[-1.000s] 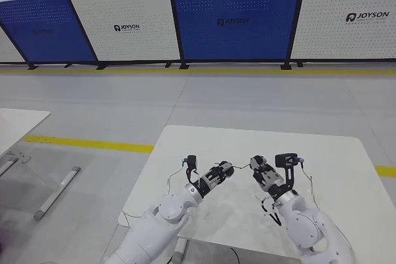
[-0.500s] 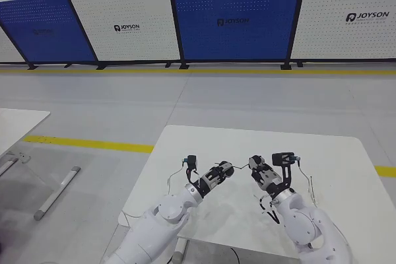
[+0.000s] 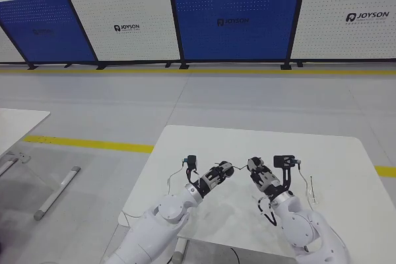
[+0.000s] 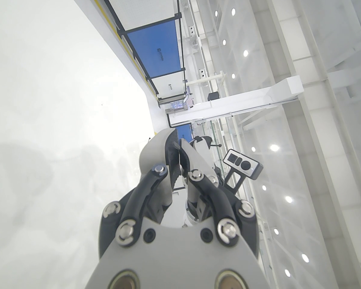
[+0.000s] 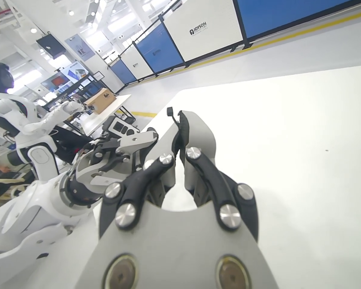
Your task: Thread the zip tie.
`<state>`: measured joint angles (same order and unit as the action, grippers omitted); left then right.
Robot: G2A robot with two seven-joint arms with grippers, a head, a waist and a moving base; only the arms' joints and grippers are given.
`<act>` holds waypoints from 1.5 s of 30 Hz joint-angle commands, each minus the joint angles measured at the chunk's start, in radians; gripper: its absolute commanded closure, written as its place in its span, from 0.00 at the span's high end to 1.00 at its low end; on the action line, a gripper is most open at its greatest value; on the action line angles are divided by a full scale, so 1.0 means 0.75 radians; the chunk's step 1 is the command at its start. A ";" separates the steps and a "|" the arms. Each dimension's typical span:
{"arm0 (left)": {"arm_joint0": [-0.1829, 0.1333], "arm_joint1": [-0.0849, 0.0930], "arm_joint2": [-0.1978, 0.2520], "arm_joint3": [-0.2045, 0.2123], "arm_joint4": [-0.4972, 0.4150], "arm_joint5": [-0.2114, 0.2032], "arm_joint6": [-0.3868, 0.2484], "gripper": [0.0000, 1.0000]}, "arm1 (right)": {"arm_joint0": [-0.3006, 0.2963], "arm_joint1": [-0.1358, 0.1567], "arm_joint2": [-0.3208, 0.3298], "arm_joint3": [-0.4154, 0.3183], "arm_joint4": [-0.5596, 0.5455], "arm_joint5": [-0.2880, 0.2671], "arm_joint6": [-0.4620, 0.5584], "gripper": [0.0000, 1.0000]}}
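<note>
A thin black zip tie pokes its square head out past my right gripper, which is shut on the strap. In the top view the right gripper and left gripper hover tip to tip above the middle of the white table, a small gap apart. My left gripper is shut, with a small dark piece of the tie pinched between its pads. The right wrist view also shows the left gripper just beside the right fingers.
Bare white tabletop lies all around both grippers, with rounded corners and the front edge close under the arms. A second white table stands off to the left across the floor. Blue and white partition panels line the back.
The right gripper has shifted a little to the left toward the left gripper, narrowing the gap between them. The left arm has stayed put.
</note>
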<state>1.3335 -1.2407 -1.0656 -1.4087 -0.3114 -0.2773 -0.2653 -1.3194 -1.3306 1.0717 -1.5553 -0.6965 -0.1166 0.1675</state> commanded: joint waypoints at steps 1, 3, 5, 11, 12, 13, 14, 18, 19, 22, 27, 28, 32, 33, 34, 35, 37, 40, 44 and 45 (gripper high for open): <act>0.000 0.000 0.000 0.000 0.000 0.000 0.000 0.00 | 0.006 -0.003 -0.005 0.012 0.016 0.005 -0.001 0.00; 0.000 0.000 0.000 0.000 0.000 0.000 0.000 0.00 | 0.011 -0.006 -0.013 0.025 0.020 0.011 -0.002 0.00; 0.000 0.000 0.000 0.000 0.000 0.000 0.000 0.00 | 0.017 -0.009 -0.020 0.037 0.025 0.013 0.001 0.00; 0.000 0.000 0.000 0.000 0.000 0.000 0.000 0.00 | 0.020 -0.010 -0.024 0.043 0.024 0.010 0.008 0.00; 0.000 0.000 0.000 0.000 0.000 0.000 0.000 0.00 | 0.020 -0.010 -0.024 0.043 0.024 0.010 0.008 0.00; 0.000 0.000 0.000 0.000 0.000 0.000 0.000 0.00 | 0.020 -0.010 -0.024 0.043 0.024 0.010 0.008 0.00; 0.000 0.000 0.000 0.000 0.000 0.000 0.000 0.00 | 0.020 -0.010 -0.024 0.043 0.024 0.010 0.008 0.00; 0.000 0.000 0.000 0.000 0.000 0.000 0.000 0.00 | 0.020 -0.010 -0.024 0.043 0.024 0.010 0.008 0.00; 0.000 0.000 0.000 0.000 0.000 0.000 0.000 0.00 | 0.020 -0.010 -0.024 0.043 0.024 0.010 0.008 0.00; 0.002 -0.002 0.003 -0.003 0.019 -0.006 0.030 0.00 | 0.004 -0.010 -0.012 0.033 0.039 0.016 -0.030 0.00; 0.000 -0.007 0.029 0.014 0.078 -0.023 0.059 0.00 | -0.023 -0.011 0.010 0.014 0.045 0.030 -0.089 0.00; -0.001 -0.007 0.031 0.016 0.083 -0.025 0.060 0.00 | -0.026 -0.011 0.012 0.011 0.042 0.035 -0.096 0.00; 0.002 -0.007 0.032 0.017 0.093 -0.033 0.062 0.00 | -0.044 -0.012 0.020 -0.009 0.028 0.061 -0.119 0.00; 0.002 -0.007 0.032 0.017 0.093 -0.033 0.062 0.00 | -0.046 -0.012 0.021 -0.012 0.028 0.063 -0.120 0.00; 0.002 -0.007 0.032 0.017 0.093 -0.033 0.062 0.00 | -0.046 -0.012 0.021 -0.012 0.028 0.063 -0.120 0.00; 0.002 -0.007 0.032 0.017 0.093 -0.033 0.062 0.00 | -0.046 -0.012 0.021 -0.012 0.028 0.063 -0.120 0.00; 0.002 -0.007 0.032 0.017 0.093 -0.033 0.062 0.00 | -0.046 -0.012 0.021 -0.012 0.028 0.063 -0.120 0.00; 0.002 -0.007 0.032 0.017 0.093 -0.033 0.062 0.00 | -0.046 -0.012 0.021 -0.012 0.028 0.063 -0.120 0.00; 0.005 -0.011 0.032 0.017 0.158 -0.058 0.164 0.00 | -0.051 -0.012 0.023 -0.014 0.030 0.062 -0.124 0.00; 0.005 -0.013 0.035 0.019 0.176 -0.065 0.188 0.00 | -0.054 -0.012 0.026 -0.015 0.031 0.060 -0.126 0.00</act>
<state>1.3369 -1.2491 -1.0420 -1.3960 -0.1962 -0.3200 -0.1494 -1.3575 -1.3396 1.0890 -1.5654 -0.6741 -0.0704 0.0749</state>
